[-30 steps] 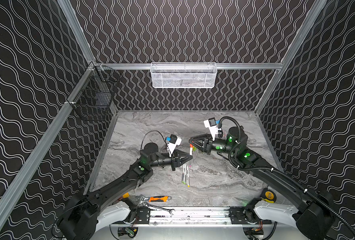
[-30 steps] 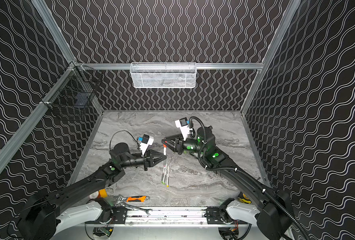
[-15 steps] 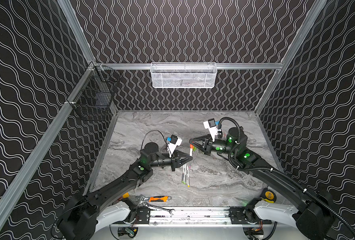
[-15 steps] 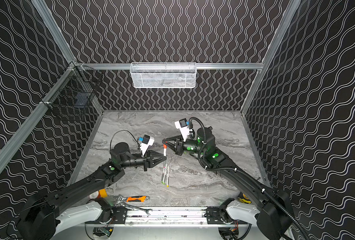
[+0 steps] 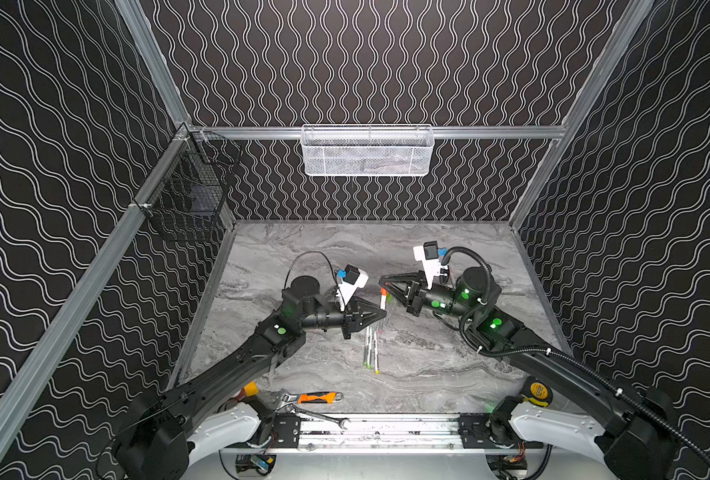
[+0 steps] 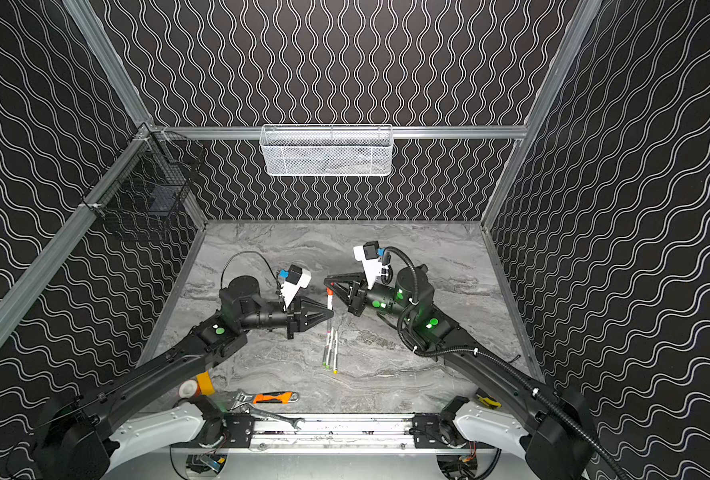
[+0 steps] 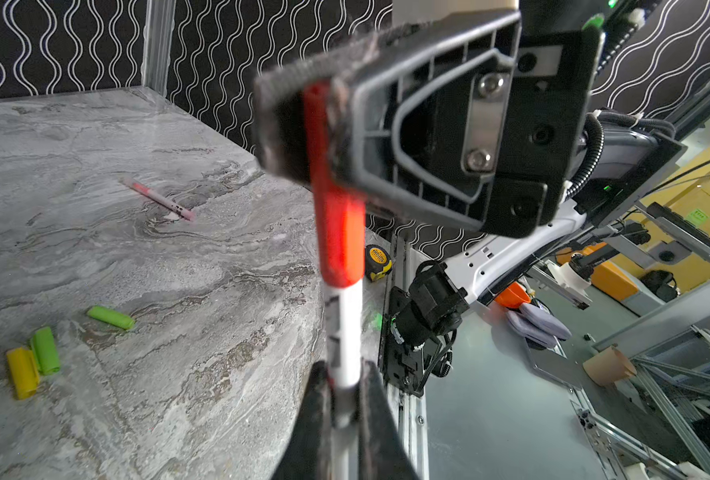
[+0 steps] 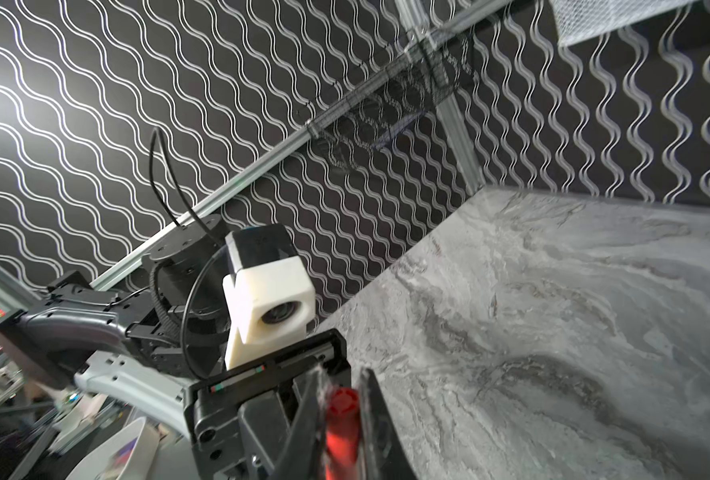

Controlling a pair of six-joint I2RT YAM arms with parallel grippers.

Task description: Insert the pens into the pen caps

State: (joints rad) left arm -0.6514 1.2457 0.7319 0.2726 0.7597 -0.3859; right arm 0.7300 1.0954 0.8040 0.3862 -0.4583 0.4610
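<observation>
Both arms reach high, meeting mid-table. Left claw (image 5: 380,319) clamped on pen (image 7: 345,332), held upright above the table (image 5: 449,365). Right claw (image 5: 383,284) clamped on red cap (image 7: 338,232), sitting over pen's top. Cap's upper end hidden between fingers (image 7: 278,133), blurred.

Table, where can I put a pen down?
Bare: the far strip of table along the back wall, and the patch between the loose pens and the tape measure. Crowded: middle, around the held pen; front edge, by the wrench.
</observation>
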